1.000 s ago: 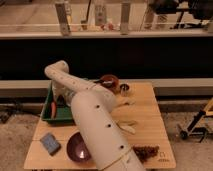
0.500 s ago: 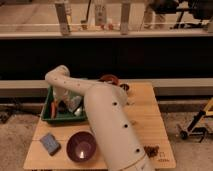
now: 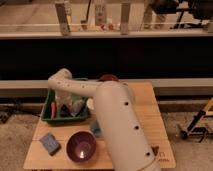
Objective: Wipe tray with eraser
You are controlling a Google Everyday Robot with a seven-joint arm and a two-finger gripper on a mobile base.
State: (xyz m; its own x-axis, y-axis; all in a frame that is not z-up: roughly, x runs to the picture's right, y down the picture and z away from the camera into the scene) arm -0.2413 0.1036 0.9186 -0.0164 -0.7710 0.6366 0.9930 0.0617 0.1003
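A light wooden table point(image 3: 146, 107) with a smooth flat top stands on a speckled, coarse-looking floor point(image 3: 14, 131). Behind it runs a pale ledge, then a broad dark band of wall point(image 3: 125, 60), and above that a bright rail with upright grey posts point(image 3: 62, 17).

On the table's front left corner lies a blue block point(image 3: 50, 143), flat and rectangular with a darker edge. The tray point(image 3: 67, 120) sits at the back left corner: green plastic, rectangular, with raised sloping sides. A thin red-orange thing point(image 3: 52, 111) lies along its left inside wall, and a pale crumpled shape point(image 3: 78, 105) lies further right inside it.

The gripper point(image 3: 66, 104) is down inside the tray, left of the middle. Whether it is spread or pressed together cannot be told, nor whether it holds anything. The arm point(image 3: 120, 125) is white, smooth and tubular with small dark dots. It rises from the front edge, thick and rounded, bends at an elbow above the tray's back rim, then drops into the tray.

Near the front edge, just right of the blue block, sits a round purple bowl point(image 3: 81, 146), glossy inside. A small blue thing point(image 3: 95, 130) shows beside the arm, partly hidden. A brown rounded dish point(image 3: 107, 78) sits at the back edge. On the floor at the far right leans a yellow-and-black frame point(image 3: 202, 117).
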